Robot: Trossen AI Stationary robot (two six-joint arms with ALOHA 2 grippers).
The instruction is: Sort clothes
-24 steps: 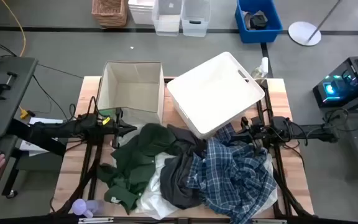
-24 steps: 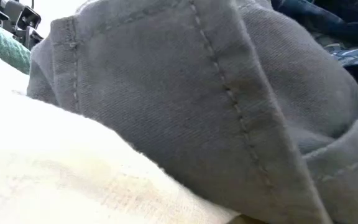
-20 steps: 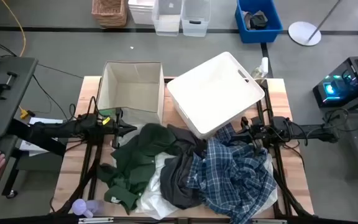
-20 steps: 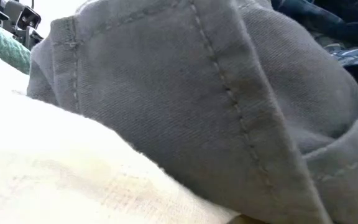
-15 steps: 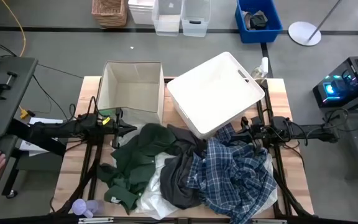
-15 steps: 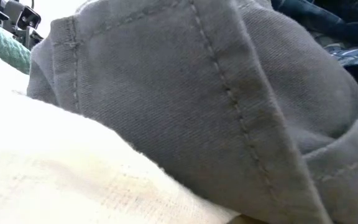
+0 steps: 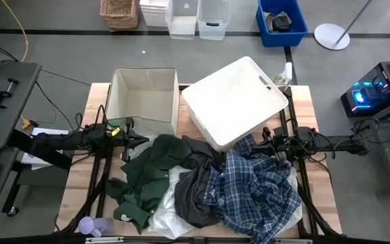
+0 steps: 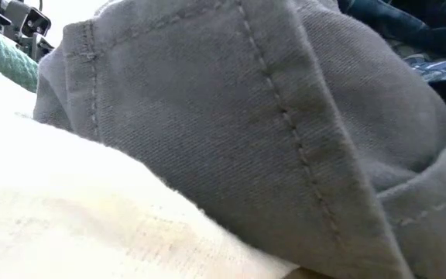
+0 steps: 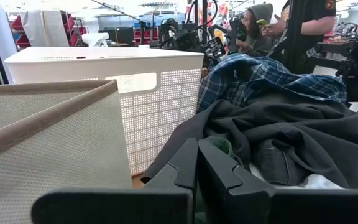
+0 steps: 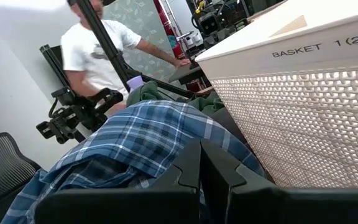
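The clothes lie in one heap on the table's near half: a dark green garment (image 7: 147, 173) on the left, a dark grey one (image 7: 195, 190) in the middle, a blue-white plaid shirt (image 7: 259, 190) on the right, and white cloth (image 7: 164, 213) beneath them. My left gripper (image 7: 144, 141) is shut and level at the green garment's far left edge. My right gripper (image 7: 259, 143) is shut and level at the plaid shirt's far right edge. In the low view, dark grey cloth (image 8: 246, 116) and white cloth (image 8: 68, 209) fill the picture. My left gripper points toward the table's right, its shut fingertips (image 9: 197, 152) just before the green cloth (image 9: 219, 146); I cannot tell whether they touch it. My right gripper points toward the table's left, its shut fingertips (image 10: 199, 155) at the plaid shirt (image 10: 142, 143); I cannot tell whether they touch it.
A beige fabric bin (image 7: 144, 95) stands at the far left and a white plastic basket (image 7: 235, 102), turned askew, at the far right, both without clothes. A purple object (image 7: 90, 226) lies at the near left corner. People stand in the room beyond (image 10: 98, 53).
Both arms and the clothes have kept still. A person's hand that showed beside the table at the picture's lower left edge has gone out of view.
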